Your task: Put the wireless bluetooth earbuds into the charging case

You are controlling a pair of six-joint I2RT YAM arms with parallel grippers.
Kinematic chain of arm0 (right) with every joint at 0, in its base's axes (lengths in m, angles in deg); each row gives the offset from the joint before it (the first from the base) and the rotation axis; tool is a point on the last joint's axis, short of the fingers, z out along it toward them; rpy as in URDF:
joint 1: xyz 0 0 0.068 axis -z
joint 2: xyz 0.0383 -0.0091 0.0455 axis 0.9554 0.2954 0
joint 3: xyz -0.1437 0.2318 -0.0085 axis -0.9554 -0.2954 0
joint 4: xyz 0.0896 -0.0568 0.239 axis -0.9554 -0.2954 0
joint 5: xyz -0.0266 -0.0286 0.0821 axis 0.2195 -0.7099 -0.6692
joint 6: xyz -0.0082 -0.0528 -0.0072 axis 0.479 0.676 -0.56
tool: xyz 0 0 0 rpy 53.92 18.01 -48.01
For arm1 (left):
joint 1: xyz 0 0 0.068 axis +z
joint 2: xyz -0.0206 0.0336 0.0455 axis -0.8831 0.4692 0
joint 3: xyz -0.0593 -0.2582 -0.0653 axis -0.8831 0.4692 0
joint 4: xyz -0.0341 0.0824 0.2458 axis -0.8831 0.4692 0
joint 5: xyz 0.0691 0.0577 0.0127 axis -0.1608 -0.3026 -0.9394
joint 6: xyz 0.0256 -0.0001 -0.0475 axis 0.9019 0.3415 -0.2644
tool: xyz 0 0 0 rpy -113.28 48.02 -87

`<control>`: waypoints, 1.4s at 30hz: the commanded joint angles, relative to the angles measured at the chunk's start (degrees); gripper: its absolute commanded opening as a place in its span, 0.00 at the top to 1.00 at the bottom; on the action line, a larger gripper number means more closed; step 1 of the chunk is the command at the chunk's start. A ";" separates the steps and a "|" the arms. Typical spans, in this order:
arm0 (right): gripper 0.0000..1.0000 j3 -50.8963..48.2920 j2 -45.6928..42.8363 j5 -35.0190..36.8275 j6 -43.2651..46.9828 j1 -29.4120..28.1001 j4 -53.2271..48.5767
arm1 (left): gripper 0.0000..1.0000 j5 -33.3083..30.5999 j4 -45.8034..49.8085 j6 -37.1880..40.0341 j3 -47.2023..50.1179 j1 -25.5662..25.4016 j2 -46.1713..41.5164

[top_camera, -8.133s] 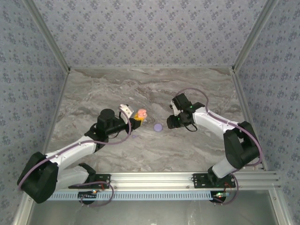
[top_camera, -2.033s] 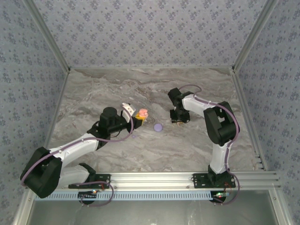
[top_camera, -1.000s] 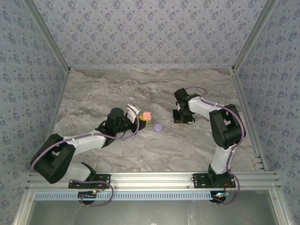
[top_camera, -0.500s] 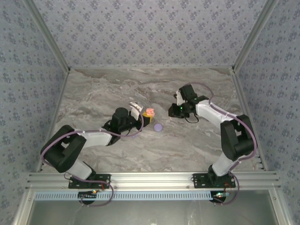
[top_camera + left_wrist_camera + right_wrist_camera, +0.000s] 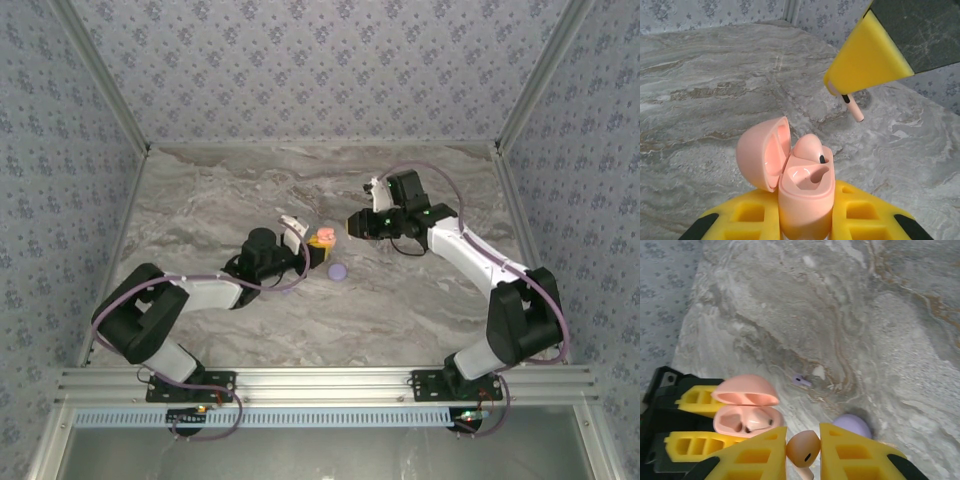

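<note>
R hand (image 5: 803,434) pinches pink earbud (image 5: 804,448), stem cut off; L hand (image 5: 805,226) clamps open case (image 5: 804,192), base hidden.

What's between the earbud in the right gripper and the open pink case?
Nothing. In the left wrist view the gap between the pink earbud in the right gripper and the open case is bare marble table.

I see my left gripper (image 5: 316,252) now carrying the open pink charging case (image 5: 322,238) further toward three o'clock, nearer the table's middle. My right gripper (image 5: 354,225) has risen off the marble and swung toward eleven o'clock. It now pinches a pink earbud (image 5: 803,447) just beside the case.
</note>
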 commanded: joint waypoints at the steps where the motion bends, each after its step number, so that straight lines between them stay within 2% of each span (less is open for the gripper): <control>1: 0.80 3.45 -1.32 -3.23 2.06 -1.45 0.45 | 0.83 3.73 -2.85 -0.21 -1.66 -0.31 0.45; 12: 0.79 7.38 -1.43 -4.40 3.84 -4.76 0.57 | 0.83 6.89 -2.42 -1.23 -2.71 -0.60 -0.22; 20: 0.79 7.07 -2.17 -5.61 3.78 -5.25 2.74 | 0.83 7.95 -8.36 -5.06 -1.46 -0.62 -0.67; 42: 0.79 5.58 -5.16 -5.86 3.72 -5.61 5.05 | 0.84 5.20 -17.20 -9.52 0.29 -0.58 -2.62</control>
